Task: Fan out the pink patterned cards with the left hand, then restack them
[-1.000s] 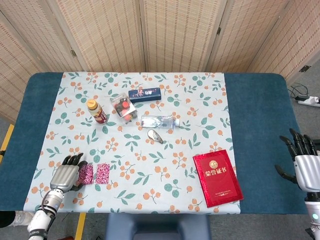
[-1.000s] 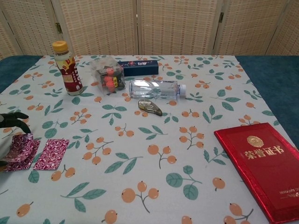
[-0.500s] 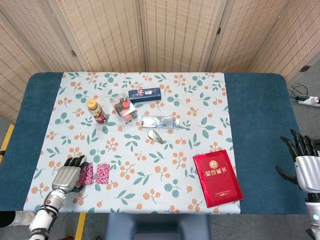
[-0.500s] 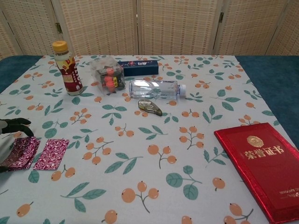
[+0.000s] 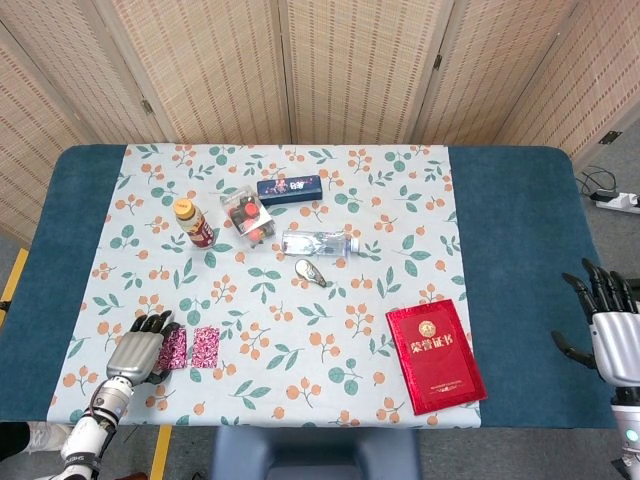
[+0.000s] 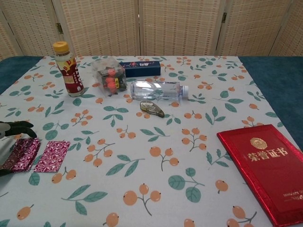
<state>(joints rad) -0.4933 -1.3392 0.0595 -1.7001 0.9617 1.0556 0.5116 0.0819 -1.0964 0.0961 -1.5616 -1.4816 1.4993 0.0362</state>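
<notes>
The pink patterned cards lie in two lots near the table's front left. One lot (image 5: 174, 348) (image 6: 23, 153) sits at my left hand (image 5: 136, 350) (image 6: 6, 144), whose dark fingers (image 6: 18, 126) curl over its far edge while the thumb shows at its near edge. The hand covers the left part of that lot. A second pink card (image 5: 206, 346) (image 6: 52, 155) lies flat just to the right, apart from the hand. My right hand (image 5: 612, 330) hovers off the table's right edge with fingers spread and nothing in it.
A red certificate booklet (image 5: 435, 356) lies at the front right. Further back stand a drink bottle (image 5: 195, 222), a clear box of small items (image 5: 247, 215), a dark blue box (image 5: 289, 188), a lying water bottle (image 5: 320, 242) and a small oval gadget (image 5: 310, 270).
The left hand has lowered slightly, and the card lot it holds has settled from a raised tilt to lie flat. The right hand stays put.
</notes>
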